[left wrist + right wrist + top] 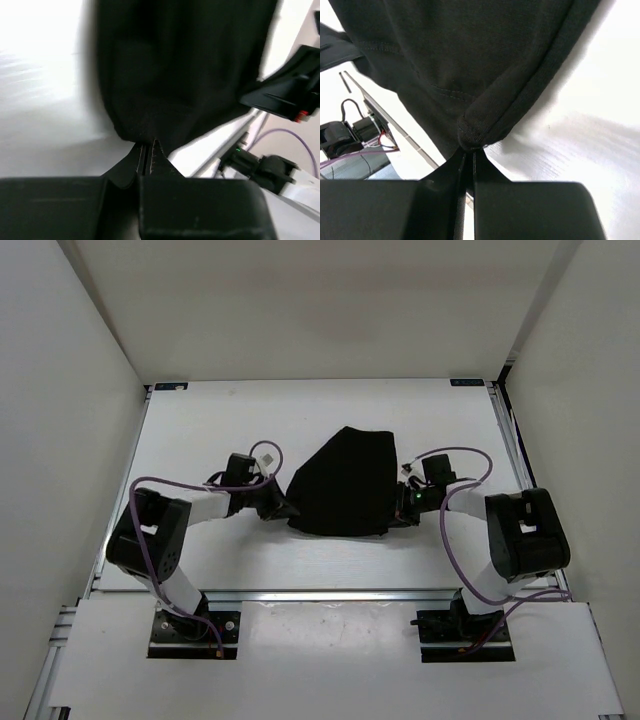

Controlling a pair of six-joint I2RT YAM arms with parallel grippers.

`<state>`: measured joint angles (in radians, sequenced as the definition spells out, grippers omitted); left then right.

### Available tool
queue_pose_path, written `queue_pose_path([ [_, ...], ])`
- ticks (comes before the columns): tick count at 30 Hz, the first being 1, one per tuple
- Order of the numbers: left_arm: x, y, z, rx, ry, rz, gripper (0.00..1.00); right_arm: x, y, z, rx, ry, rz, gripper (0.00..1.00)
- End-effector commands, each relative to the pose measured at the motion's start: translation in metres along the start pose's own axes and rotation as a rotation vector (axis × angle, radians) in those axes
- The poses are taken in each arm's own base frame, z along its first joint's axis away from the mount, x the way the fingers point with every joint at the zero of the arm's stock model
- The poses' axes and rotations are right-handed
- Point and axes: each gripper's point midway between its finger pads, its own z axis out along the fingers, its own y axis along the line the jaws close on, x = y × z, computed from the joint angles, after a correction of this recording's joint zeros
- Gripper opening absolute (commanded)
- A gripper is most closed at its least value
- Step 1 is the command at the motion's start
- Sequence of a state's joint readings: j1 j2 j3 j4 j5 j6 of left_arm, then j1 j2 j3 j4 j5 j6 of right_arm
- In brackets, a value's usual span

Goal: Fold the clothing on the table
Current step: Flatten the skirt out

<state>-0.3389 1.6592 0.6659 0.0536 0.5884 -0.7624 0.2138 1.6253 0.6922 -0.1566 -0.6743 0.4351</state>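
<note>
Black soft fabric, the clothing [345, 485] sits mid-table [200, 420]. We see its 2 near corners pinched, 1 by the left gripper [283, 508] and 1 by the right gripper [397, 508], both clamped tight on cloth. We judge this the grasp before folding. Next, both corners need lifting together and carrying evenly toward the far edge.

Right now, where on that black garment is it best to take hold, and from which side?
Pinch the garment at its two near corners, one from each side, low over the table: the hem bunches thick there. The left end effector and right end effector grip it so.
</note>
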Motion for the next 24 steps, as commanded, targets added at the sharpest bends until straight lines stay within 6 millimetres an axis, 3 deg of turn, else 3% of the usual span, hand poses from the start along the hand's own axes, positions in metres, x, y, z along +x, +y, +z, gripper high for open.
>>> queue_pose_path([
  [1, -0.037, -0.081, -0.038, 0.149, -0.07, 0.165, 0.0, -0.025, 0.025, -0.019, 0.03, -0.06, -0.084, 0.0],
  [4, -0.075, -0.126, -0.069, 0.212, -0.148, 0.249, 0.0, -0.068, 0.049, -0.049, 0.097, -0.144, -0.124, 0.0],
  [5, -0.086, -0.128, -0.074, 0.213, -0.166, 0.238, 0.0, -0.074, 0.047, -0.056, 0.136, -0.155, -0.111, 0.0],
  [7, -0.118, -0.152, -0.088, 0.25, -0.237, 0.278, 0.0, -0.113, 0.069, -0.084, 0.168, -0.27, -0.151, 0.0],
  [10, -0.156, -0.16, -0.094, 0.299, -0.282, 0.257, 0.0, -0.154, 0.085, -0.111, 0.175, -0.363, -0.171, 0.0],
  [13, -0.17, -0.175, -0.108, 0.361, -0.313, 0.263, 0.0, -0.175, 0.092, -0.123, 0.177, -0.418, -0.193, 0.0],
  [16, -0.155, -0.174, -0.111, 0.358, -0.291, 0.286, 0.0, -0.164, 0.095, -0.115, 0.175, -0.378, -0.213, 0.0],
  [18, -0.132, -0.178, -0.117, 0.402, -0.248, 0.299, 0.0, -0.141, 0.106, -0.11, 0.171, -0.347, -0.261, 0.0],
  [19, -0.117, -0.177, -0.122, 0.415, -0.237, 0.3, 0.0, -0.132, 0.101, -0.107, 0.196, -0.329, -0.278, 0.01],
  [21, -0.085, -0.188, -0.134, 0.521, -0.177, 0.302, 0.0, -0.102, 0.128, -0.109, 0.184, -0.337, -0.388, 0.0],
  [22, -0.077, -0.195, -0.144, 0.556, -0.177, 0.309, 0.0, -0.095, 0.132, -0.12, 0.207, -0.384, -0.418, 0.0],
  [23, -0.063, -0.206, -0.157, 0.621, -0.15, 0.323, 0.0, -0.085, 0.135, -0.117, 0.248, -0.399, -0.471, 0.0],
  [24, -0.05, -0.221, -0.169, 0.695, -0.122, 0.35, 0.0, -0.071, 0.157, -0.125, 0.229, -0.44, -0.542, 0.0],
])
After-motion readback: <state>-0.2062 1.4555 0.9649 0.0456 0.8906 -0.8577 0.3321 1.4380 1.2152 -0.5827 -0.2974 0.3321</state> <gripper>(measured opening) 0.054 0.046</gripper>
